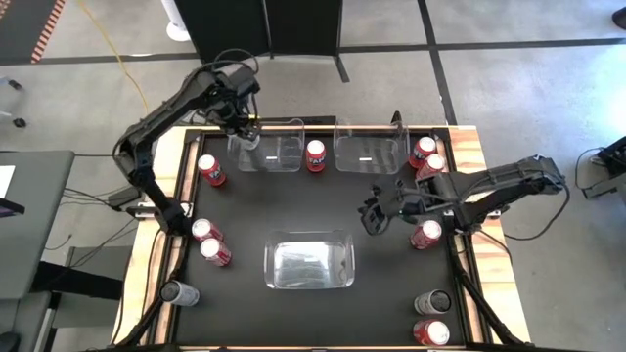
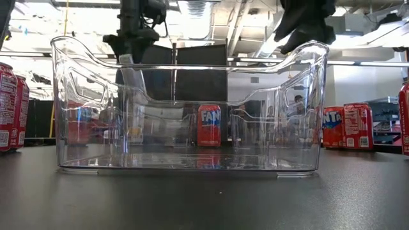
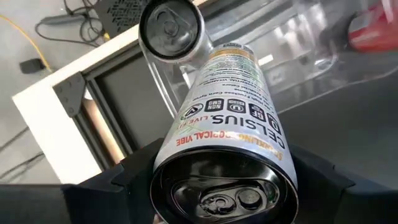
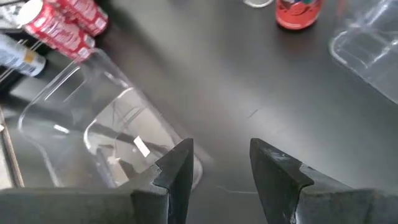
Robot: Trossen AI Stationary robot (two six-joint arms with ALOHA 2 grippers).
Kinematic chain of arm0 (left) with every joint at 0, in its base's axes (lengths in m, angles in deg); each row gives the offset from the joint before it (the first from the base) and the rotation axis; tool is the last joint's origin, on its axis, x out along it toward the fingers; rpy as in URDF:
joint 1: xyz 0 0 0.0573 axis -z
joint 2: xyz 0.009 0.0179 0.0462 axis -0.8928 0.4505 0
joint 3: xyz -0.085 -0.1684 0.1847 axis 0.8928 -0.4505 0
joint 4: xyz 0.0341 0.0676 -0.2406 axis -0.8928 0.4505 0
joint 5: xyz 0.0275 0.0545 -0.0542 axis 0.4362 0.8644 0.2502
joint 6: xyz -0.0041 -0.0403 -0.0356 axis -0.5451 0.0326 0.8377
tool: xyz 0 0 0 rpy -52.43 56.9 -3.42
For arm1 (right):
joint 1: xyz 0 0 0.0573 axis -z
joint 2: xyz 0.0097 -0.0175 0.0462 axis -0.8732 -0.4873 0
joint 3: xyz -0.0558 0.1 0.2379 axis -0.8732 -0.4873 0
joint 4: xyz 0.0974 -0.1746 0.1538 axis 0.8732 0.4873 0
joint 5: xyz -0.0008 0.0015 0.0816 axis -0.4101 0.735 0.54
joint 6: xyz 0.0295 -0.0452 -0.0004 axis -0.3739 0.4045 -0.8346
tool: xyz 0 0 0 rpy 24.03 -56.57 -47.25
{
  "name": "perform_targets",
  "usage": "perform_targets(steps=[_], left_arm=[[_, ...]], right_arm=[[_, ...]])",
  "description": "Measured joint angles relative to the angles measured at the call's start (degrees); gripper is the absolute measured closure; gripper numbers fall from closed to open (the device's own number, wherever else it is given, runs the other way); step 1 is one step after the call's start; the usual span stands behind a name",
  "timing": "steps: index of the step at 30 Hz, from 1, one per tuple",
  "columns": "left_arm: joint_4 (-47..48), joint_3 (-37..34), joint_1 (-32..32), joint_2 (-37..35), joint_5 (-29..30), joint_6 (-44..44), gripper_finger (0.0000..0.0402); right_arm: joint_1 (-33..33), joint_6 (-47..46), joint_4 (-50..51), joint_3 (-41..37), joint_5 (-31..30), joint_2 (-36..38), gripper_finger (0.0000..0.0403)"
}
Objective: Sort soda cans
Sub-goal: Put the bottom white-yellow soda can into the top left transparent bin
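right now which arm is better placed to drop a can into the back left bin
Left. Its gripper is shut on a silver Celsius can right above the back left bin. The right gripper is empty, fingers open, at mid table.

Robotics lab or workshop. Two arms bolted to a wood-edged table with black top. Bare concrete floor with taped lines from 10 to 2 o'clock; yellow cable at 10. Low view: exposed ceiling ducts, shelving behind.
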Motion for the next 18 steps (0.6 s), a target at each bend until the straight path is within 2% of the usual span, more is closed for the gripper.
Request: perform_targets(steps=[6,14,18], left_arm=[[-0.03,-0.02,0.02,4.28,0.09,-1.77,0.014],[0.11,-0.15,-0.63,7.08,3.68,-0.74,0.014],[-0.1,-3.7,-2.1,6.86,4.62,0.76,0.014]], right_arm=[[2.93,1.09,-0.05,0.0,1.68,0.01,0.0227],[3.33,1.22,0.07,0.0,1.69,0.01,0.0227],[3.33,1.22,0.07,0.0,1.65,0.01,0.0227]])
